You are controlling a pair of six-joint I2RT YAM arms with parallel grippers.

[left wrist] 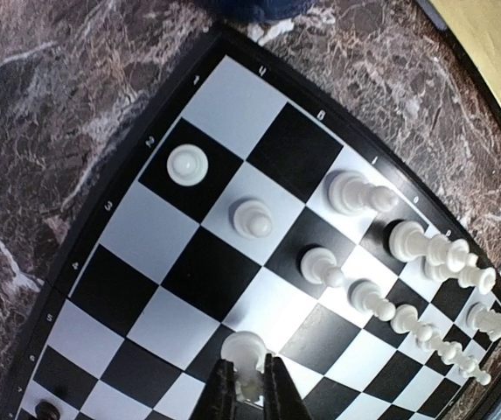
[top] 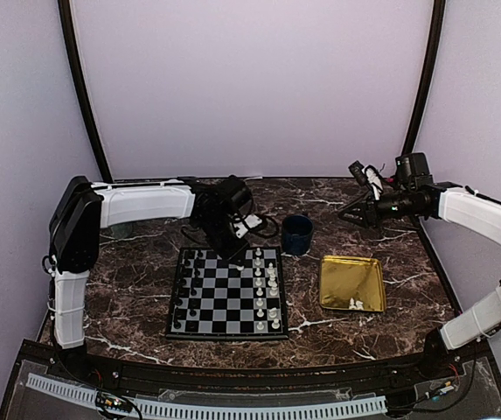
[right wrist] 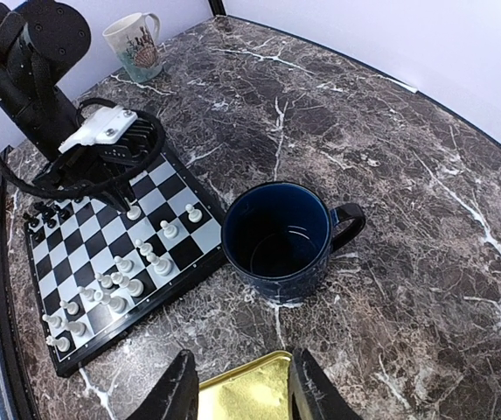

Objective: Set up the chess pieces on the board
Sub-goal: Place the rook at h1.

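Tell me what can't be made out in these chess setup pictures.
Left wrist view: the left end effector grips a white piece seen from above, so contact with the board is unclear.
Top view: the left arm's wrist hides most of that grip.
Top view: the loose pieces in the gold tray are too small to identify.
Right wrist view: the bottom edge cuts off the gold tray, hiding its contents.

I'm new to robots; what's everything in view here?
board: one, black and grey, table centre
white chess pieces: many, cream, board's right side; few in tray
black pieces: many, black, board's left side
mug: one, dark blue, beyond board
tray: one, gold, right of board
patterned mug: one, white, by the wall
table: one, brown marble
left gripper: one, black, shut on a white piece over board
right gripper: one, black, open, near tray
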